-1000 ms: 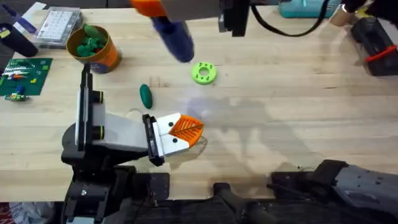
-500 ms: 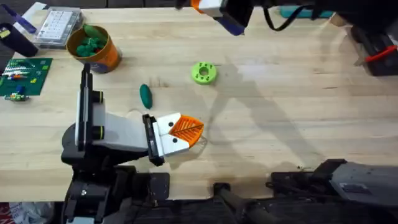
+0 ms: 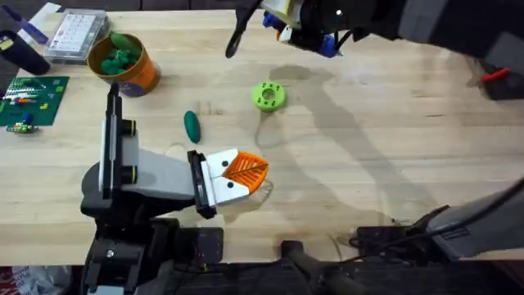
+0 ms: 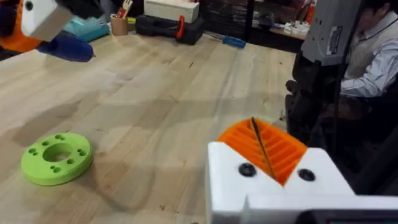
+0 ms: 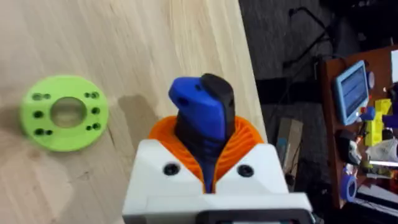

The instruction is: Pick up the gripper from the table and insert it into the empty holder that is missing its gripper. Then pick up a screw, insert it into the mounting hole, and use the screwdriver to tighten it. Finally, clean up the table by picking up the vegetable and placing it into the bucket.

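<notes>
While my right gripper (image 5: 208,165) pinches the screwdriver (image 5: 202,115) between its orange pads, I hold it high over the table's (image 3: 393,147) far edge, beyond the lime-green ring disc (image 3: 268,96).

From the screwdriver outward: its blue body and black cap stand up out of my clamped fingers, and the ring disc lies on the wood just nearer my bases. Past the disc, towards my left side, the vegetable (image 3: 191,125) lies flat and apart from everything. Nearer still from the disc, my left arm stands on its black base with its gripper (image 3: 237,174) held above the table. The bucket (image 3: 124,64) stands well left of the disc, green pieces inside. My left gripper (image 4: 264,152) has its orange pads pressed together on nothing.
</notes>
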`<action>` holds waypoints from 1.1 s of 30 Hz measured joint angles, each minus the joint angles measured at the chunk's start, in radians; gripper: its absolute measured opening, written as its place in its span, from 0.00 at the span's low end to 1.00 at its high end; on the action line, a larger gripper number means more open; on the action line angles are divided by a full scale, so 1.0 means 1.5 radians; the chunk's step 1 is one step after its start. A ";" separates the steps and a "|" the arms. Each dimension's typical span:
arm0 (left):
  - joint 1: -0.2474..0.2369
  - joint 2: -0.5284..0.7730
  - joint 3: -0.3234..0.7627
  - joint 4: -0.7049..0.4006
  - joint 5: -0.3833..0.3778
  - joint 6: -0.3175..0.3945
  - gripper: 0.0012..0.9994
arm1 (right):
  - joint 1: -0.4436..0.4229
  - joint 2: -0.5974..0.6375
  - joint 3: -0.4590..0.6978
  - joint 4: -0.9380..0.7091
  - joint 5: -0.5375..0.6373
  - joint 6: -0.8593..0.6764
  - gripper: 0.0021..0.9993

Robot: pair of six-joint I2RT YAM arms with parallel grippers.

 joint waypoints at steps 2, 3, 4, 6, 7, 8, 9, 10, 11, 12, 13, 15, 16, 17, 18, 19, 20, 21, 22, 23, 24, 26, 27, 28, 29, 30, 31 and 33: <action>0.000 0.000 0.000 0.000 0.000 0.000 0.01 | -0.014 0.031 0.000 0.017 0.006 -0.008 0.05; 0.000 0.000 0.000 0.000 0.000 0.000 0.01 | -0.018 0.040 0.000 0.020 0.007 -0.009 0.05; 0.000 0.000 0.000 0.000 0.000 0.000 0.01 | -0.024 0.047 0.000 0.022 0.008 -0.010 0.05; 0.000 0.000 0.000 0.000 0.000 0.000 0.01 | -0.035 0.063 0.000 0.023 0.008 -0.010 0.05; 0.000 0.000 0.000 0.000 0.000 0.000 0.01 | -0.042 0.070 0.000 0.023 0.008 -0.010 0.05; 0.000 0.000 0.000 0.000 0.000 0.000 0.01 | -0.049 0.079 0.000 0.023 0.008 -0.010 0.05; 0.000 0.000 0.000 0.000 0.000 0.000 0.01 | -0.055 0.086 0.000 0.023 0.008 -0.010 0.05; 0.000 0.000 0.000 0.000 0.000 0.000 0.01 | -0.061 0.093 0.000 0.024 0.009 -0.010 0.05; 0.000 0.000 0.000 0.000 0.000 0.000 0.01 | -0.067 0.101 0.000 0.024 0.009 -0.010 0.05; 0.000 0.000 0.000 0.000 0.000 0.000 0.01 | -0.077 0.112 0.000 0.026 0.011 -0.010 0.05; 0.000 0.000 0.000 0.000 0.000 0.000 0.01 | -0.081 0.118 0.000 0.028 0.011 -0.010 0.05; 0.000 0.000 0.000 0.000 0.000 0.000 0.01 | -0.085 0.127 0.000 0.036 0.012 -0.010 0.05; 0.000 0.000 0.000 0.000 0.000 0.000 0.01 | -0.086 0.132 0.000 0.040 0.013 -0.010 0.05; 0.000 0.000 0.000 0.000 0.000 0.000 0.01 | -0.086 0.137 0.000 0.045 0.013 -0.010 0.05; 0.000 0.000 0.000 0.000 0.000 0.000 0.01 | -0.086 0.144 0.000 0.049 0.013 -0.010 0.05; 0.000 0.000 0.000 0.000 0.000 0.000 0.01 | -0.087 0.165 0.002 0.053 0.014 -0.016 0.05; 0.000 0.000 0.000 0.000 0.000 0.000 0.01 | -0.087 0.170 0.002 0.053 0.015 -0.019 0.05; 0.000 0.000 0.000 0.000 0.000 0.000 0.01 | -0.087 0.175 0.003 0.053 0.016 -0.022 0.05; 0.000 0.000 0.000 0.000 0.000 0.000 0.01 | -0.087 0.179 0.004 0.054 0.018 -0.024 0.05; 0.000 0.000 0.000 0.000 0.000 0.000 0.01 | -0.087 0.182 0.005 0.054 0.019 -0.025 0.05; 0.000 0.000 0.000 0.000 0.000 0.000 0.01 | -0.087 0.185 0.006 0.056 0.020 -0.026 0.05; 0.000 0.000 0.000 0.000 0.000 0.000 0.01 | -0.087 0.191 0.008 0.056 0.021 -0.027 0.05; 0.000 0.000 0.000 0.000 0.000 0.000 0.01 | -0.087 0.193 0.009 0.056 0.021 -0.028 0.05; 0.000 0.000 0.000 0.000 0.000 0.000 0.01 | -0.087 0.195 0.009 0.056 0.021 -0.028 0.05; 0.000 0.000 0.000 0.000 0.000 0.000 0.01 | -0.087 0.196 0.010 0.055 0.022 -0.030 0.05; 0.000 0.000 0.000 0.000 0.000 0.000 0.01 | -0.087 0.197 0.011 0.051 0.023 -0.031 0.05; 0.000 0.000 0.000 0.000 0.000 0.000 0.01 | -0.087 0.198 0.011 0.047 0.023 -0.032 0.05; 0.000 0.000 0.000 0.000 0.000 0.000 0.01 | -0.087 0.198 0.012 0.041 0.026 -0.034 0.05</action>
